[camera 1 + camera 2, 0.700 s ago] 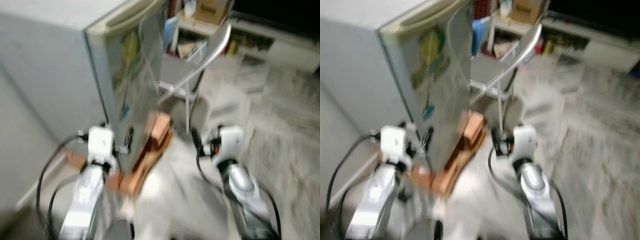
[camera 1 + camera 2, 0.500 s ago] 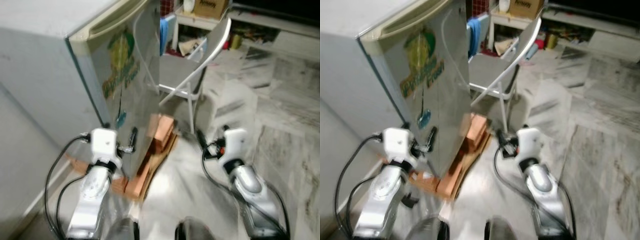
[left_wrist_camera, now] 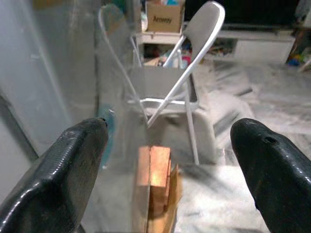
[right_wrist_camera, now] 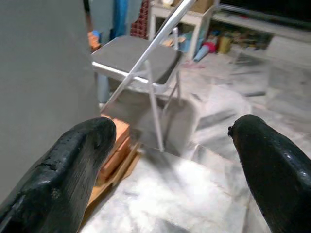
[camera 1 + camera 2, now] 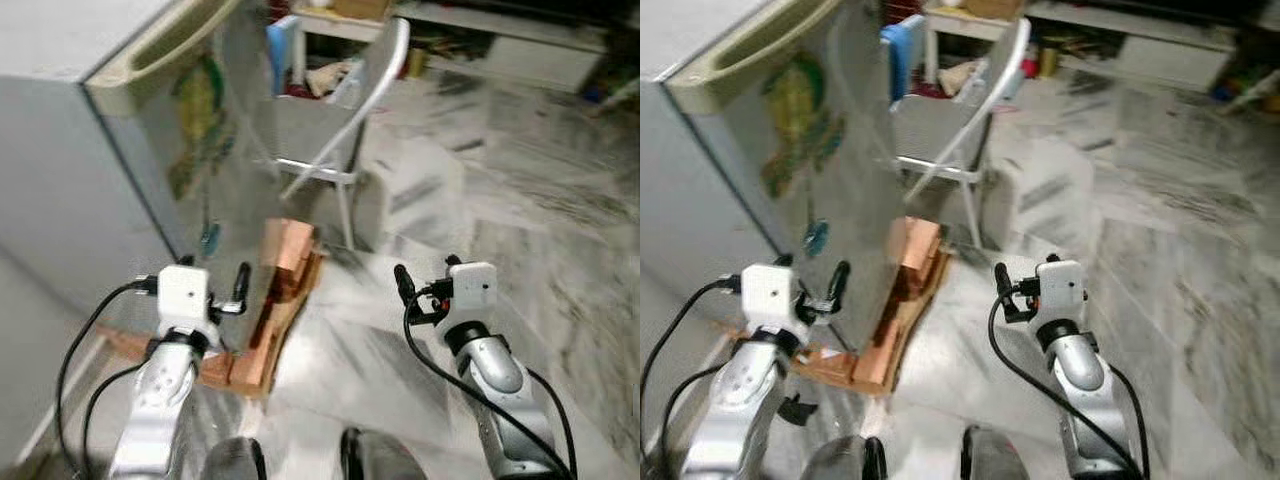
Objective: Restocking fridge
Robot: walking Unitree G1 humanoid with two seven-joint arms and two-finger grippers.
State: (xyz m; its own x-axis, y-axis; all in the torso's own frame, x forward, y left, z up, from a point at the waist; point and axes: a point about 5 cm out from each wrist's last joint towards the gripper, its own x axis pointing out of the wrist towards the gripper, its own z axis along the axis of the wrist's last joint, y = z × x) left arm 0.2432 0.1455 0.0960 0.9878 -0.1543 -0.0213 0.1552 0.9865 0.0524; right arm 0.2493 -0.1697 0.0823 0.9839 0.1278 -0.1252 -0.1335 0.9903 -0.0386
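The left gripper [image 3: 165, 160] hung spread and empty just short of the shut fridge [image 5: 150, 150]. The right gripper [image 4: 170, 160], equally spread, faced the folding chair [image 4: 141, 63] beyond, bare floor between them.

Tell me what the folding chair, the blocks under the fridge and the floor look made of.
Folding chair: pale painted metal tubing, grey seat, probably padded. Blocks: reddish-orange, brick-like, matte. Floor: glossy grey-veined stone or tile, likely marble; it reflects light.
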